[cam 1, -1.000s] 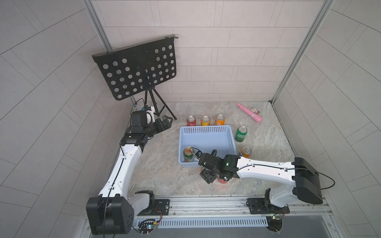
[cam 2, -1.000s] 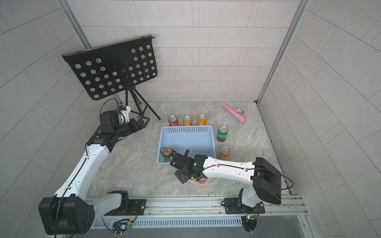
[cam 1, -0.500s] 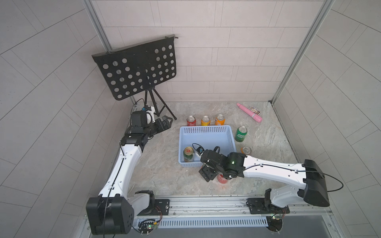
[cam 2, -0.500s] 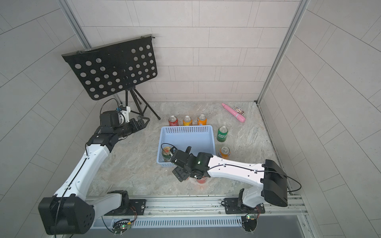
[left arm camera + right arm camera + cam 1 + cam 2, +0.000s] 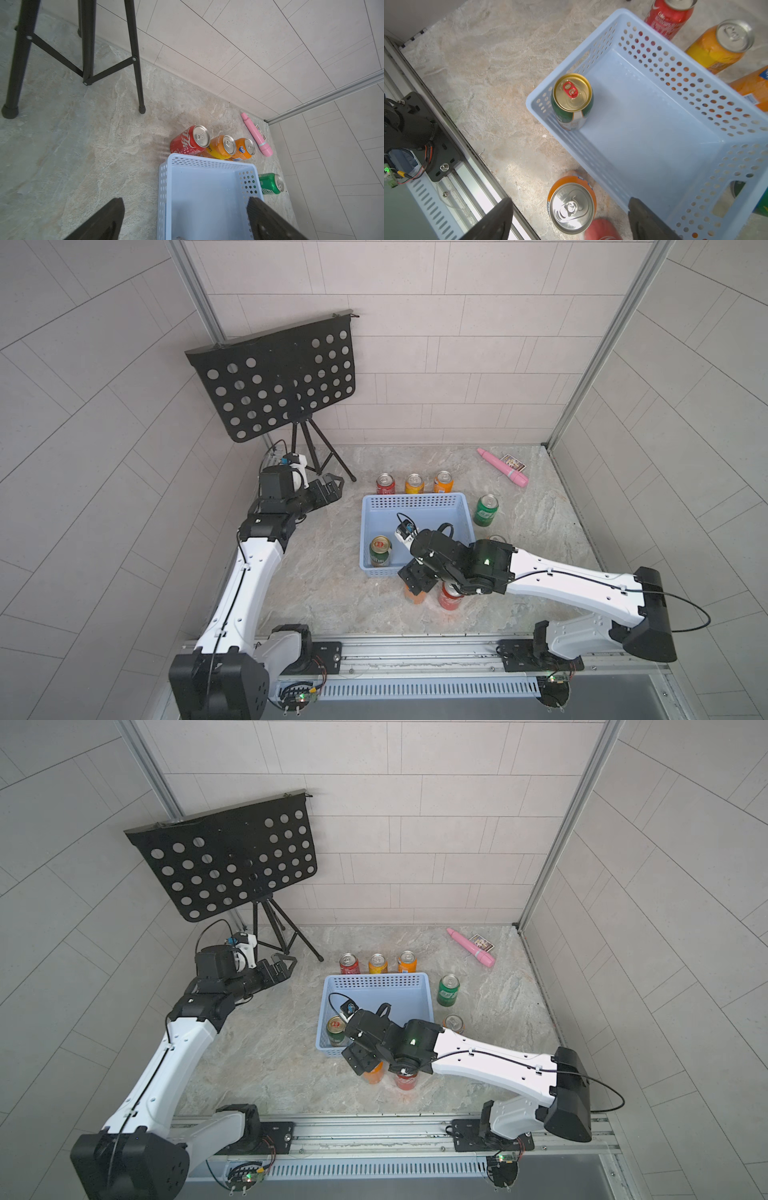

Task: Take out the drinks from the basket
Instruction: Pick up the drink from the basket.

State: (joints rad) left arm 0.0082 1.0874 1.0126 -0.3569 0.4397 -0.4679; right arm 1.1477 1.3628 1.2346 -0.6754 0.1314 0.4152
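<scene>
— Letting go of the orange can (image 5: pixel 572 207)! Spreads the right gripper (image 5: pixel 570 200) wide, clear of the can on both sides, after clamping tight a second ago.
— Confirming from a top view: lifts away and drifts back toward the basket (image 5: pixel 415 502), uncovering that can. Leaves it upright on the marble table (image 5: pixel 324 572), just outside the near wall and right beside the red can (image 5: pixel 450 600).
— Counting up, then. Makes seven drinks out: the row of three cans (image 5: pixel 414 484) behind the far wall, the plain green can (image 5: pixel 486 510) off the right side, a further can (image 5: pixel 453 1022) half hidden behind the right arm, plus this pair in front.
— And leaves just one inside: the green can with the red-gold label (image 5: pixel 572 101), standing upright in the near left corner of the basket, close to the lattice, untouched.
— Looks like the next pick. Sits tight to two walls, so probably calls for a straight drop from above, with jaws turned to miss the plastic.
— Already hovering open and a short way from it, too. Saves a long reach.
— Little new from the left gripper (image 5: pixel 330 485): hangs open and empty near the feet of the music stand (image 5: pixel 282 360), well apart from the basket, only slightly shifted from a second ago.
</scene>
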